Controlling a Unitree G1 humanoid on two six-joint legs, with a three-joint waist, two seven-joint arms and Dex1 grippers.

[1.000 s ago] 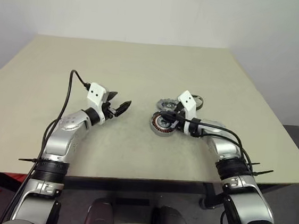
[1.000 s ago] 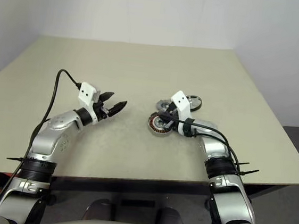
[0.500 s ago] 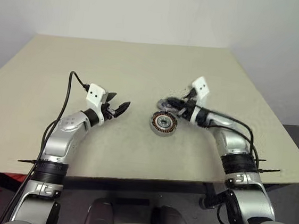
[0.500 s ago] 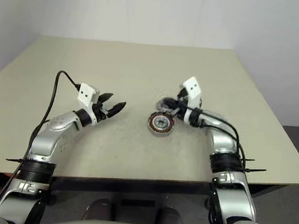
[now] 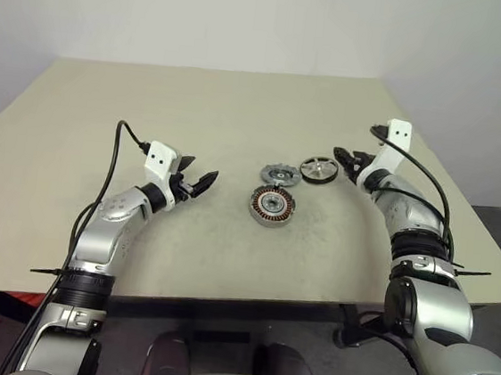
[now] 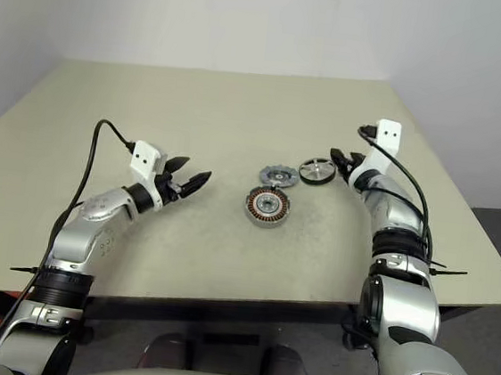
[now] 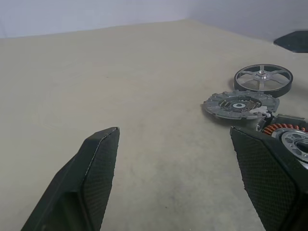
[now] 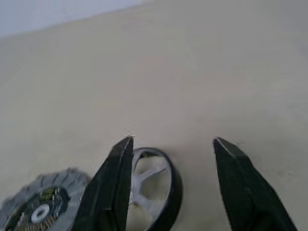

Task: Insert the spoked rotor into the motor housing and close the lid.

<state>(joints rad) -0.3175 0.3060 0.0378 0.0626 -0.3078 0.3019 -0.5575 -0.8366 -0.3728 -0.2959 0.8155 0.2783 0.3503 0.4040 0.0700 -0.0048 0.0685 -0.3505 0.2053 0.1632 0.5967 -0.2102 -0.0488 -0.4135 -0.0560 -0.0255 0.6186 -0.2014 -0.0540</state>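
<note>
Hovering just right of the spoked rotor (image 5: 319, 169), the right gripper (image 5: 347, 159) has fingers apart, empty. Left gripper (image 5: 199, 179) gapes wide, well left of the motor housing (image 5: 272, 206) and lid (image 5: 279, 174).

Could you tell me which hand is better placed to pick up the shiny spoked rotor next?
The right hand: its open fingers sit just beside the shiny silver spoked rotor, pointing at it. The left hand hangs apart, well left of the copper-wound grey motor housing.
</note>
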